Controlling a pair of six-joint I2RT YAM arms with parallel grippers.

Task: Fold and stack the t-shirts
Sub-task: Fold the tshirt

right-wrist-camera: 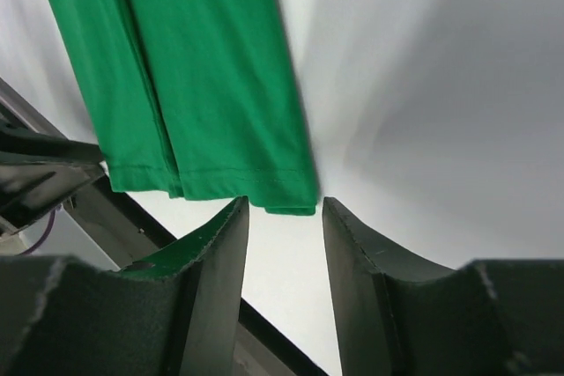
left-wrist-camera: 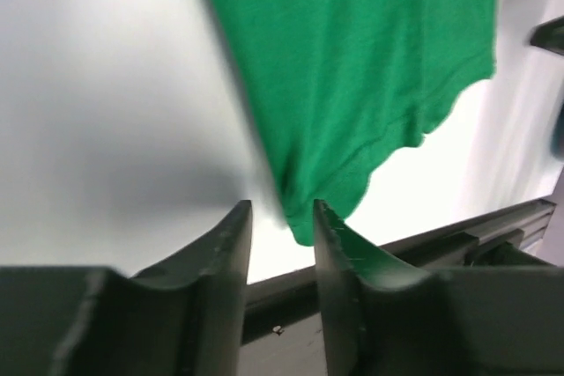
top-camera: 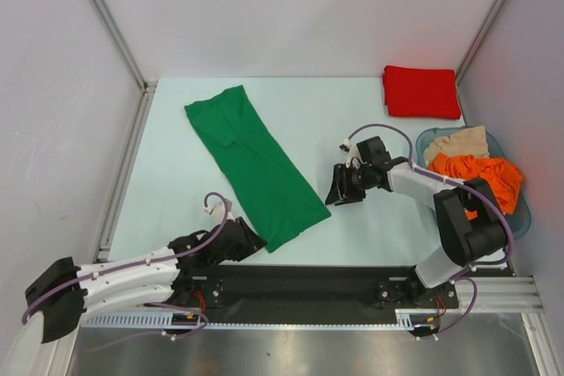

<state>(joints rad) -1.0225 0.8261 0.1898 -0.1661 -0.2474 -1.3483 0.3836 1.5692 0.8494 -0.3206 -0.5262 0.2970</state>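
Observation:
The green t-shirt (top-camera: pixel 256 160) lies folded lengthwise into a long strip, running diagonally from the back left to the near middle of the table. My left gripper (top-camera: pixel 253 240) is open at the strip's near hem corner. In the left wrist view (left-wrist-camera: pixel 280 209) that corner of the green t-shirt (left-wrist-camera: pixel 352 59) sits just beyond the fingertips. My right gripper (top-camera: pixel 337 193) is open beside the hem's right corner. In the right wrist view (right-wrist-camera: pixel 284 204) the green t-shirt's (right-wrist-camera: pixel 203 68) corner lies just beyond the open jaws. A folded red t-shirt (top-camera: pixel 421 92) lies at the back right.
A blue basket (top-camera: pixel 520 217) at the right edge holds an orange garment (top-camera: pixel 480 173) and a beige one (top-camera: pixel 456 142). The black base rail (top-camera: pixel 308 283) runs along the near edge. Metal frame posts stand at the back left and back right.

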